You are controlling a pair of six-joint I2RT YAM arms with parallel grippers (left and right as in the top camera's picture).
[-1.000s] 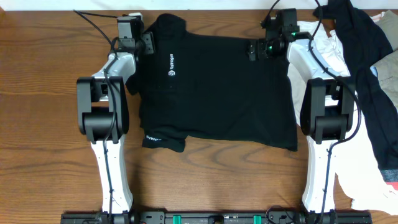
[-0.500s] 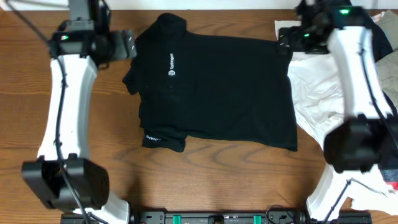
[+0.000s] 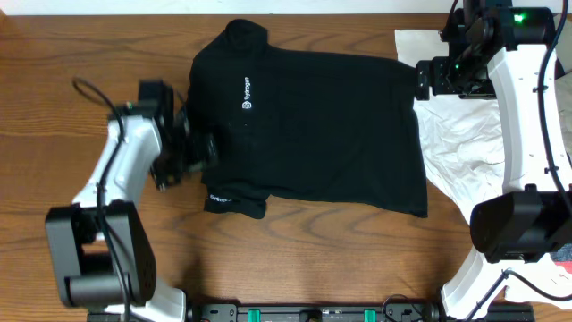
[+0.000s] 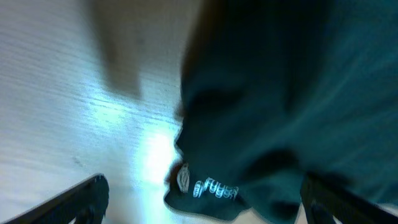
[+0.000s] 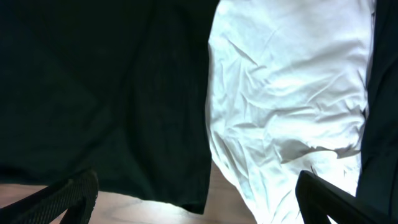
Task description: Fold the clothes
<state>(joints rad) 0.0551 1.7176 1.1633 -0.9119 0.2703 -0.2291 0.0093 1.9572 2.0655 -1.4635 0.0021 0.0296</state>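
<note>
A black T-shirt (image 3: pixel 308 125) with a small white chest logo lies spread flat on the wooden table (image 3: pixel 54 54). Its left sleeve (image 3: pixel 234 201), with white lettering, is folded under at the lower left. My left gripper (image 3: pixel 198 150) is open at the shirt's left edge. In the blurred left wrist view the lettered sleeve (image 4: pixel 211 186) lies between its open fingers (image 4: pixel 205 208). My right gripper (image 3: pixel 422 79) is open over the shirt's upper right corner. The right wrist view shows the black shirt (image 5: pixel 93 93) between and beyond its open fingers (image 5: pixel 199 202).
A crumpled white garment (image 3: pixel 456 134) lies right of the shirt, touching its edge; it also shows in the right wrist view (image 5: pixel 292 93). A dark cloth (image 5: pixel 385 93) lies beyond it. More clothes sit at the far right edge (image 3: pixel 561 259).
My left arm has swung from the shirt's upper left corner down to its left sleeve. My right gripper has moved slightly down and right at the upper right corner.
</note>
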